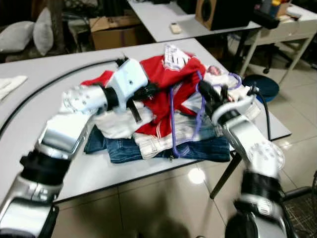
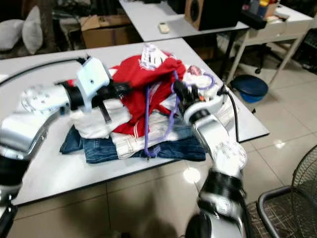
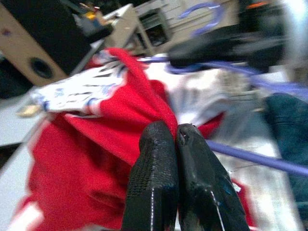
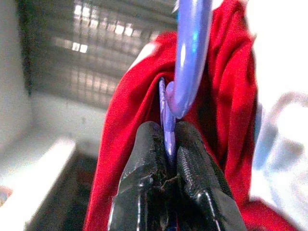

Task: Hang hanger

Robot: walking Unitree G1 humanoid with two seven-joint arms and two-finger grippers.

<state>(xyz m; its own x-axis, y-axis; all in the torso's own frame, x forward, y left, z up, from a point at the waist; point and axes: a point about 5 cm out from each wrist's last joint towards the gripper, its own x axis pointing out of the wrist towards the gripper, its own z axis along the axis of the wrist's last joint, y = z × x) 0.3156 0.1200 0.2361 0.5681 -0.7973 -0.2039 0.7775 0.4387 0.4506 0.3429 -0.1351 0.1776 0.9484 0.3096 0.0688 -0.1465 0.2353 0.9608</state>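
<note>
A pile of clothes lay on the grey desk point(image 1: 59, 64): a red garment with white trim point(image 1: 163, 79) on top, a white cloth point(image 1: 116, 123) under it at 9 o'clock, and folded blue jeans point(image 1: 148, 148) at the bottom. The thin purple plastic hanger point(image 1: 173, 124) lay across this pile, its long bars reaching toward the near desk edge and its hook point(image 1: 233, 78) curling at 3 o'clock of the red garment.

The right pincer point(image 1: 205, 91) was at the right side of the pile, and in the right wrist view its two black fingers point(image 4: 192, 168) were pressed tight on a purple bar of the hanger point(image 4: 185, 62), with red cloth just behind. The left pincer point(image 1: 148, 91) rested on the red garment at the left side; its fingers point(image 3: 154, 173) were together, with no gap, touching red cloth.

Around the pile, a black cable point(image 1: 49, 84) curved over the desk at 10 o'clock. Behind stood a second white desk point(image 1: 163, 20) with a wooden loudspeaker point(image 1: 213, 12), a cardboard box point(image 1: 111, 32) and grey cushions point(image 1: 29, 32). A blue round object point(image 1: 265, 87) stood on the tiled floor point(image 1: 163, 203) at 3 o'clock.
</note>
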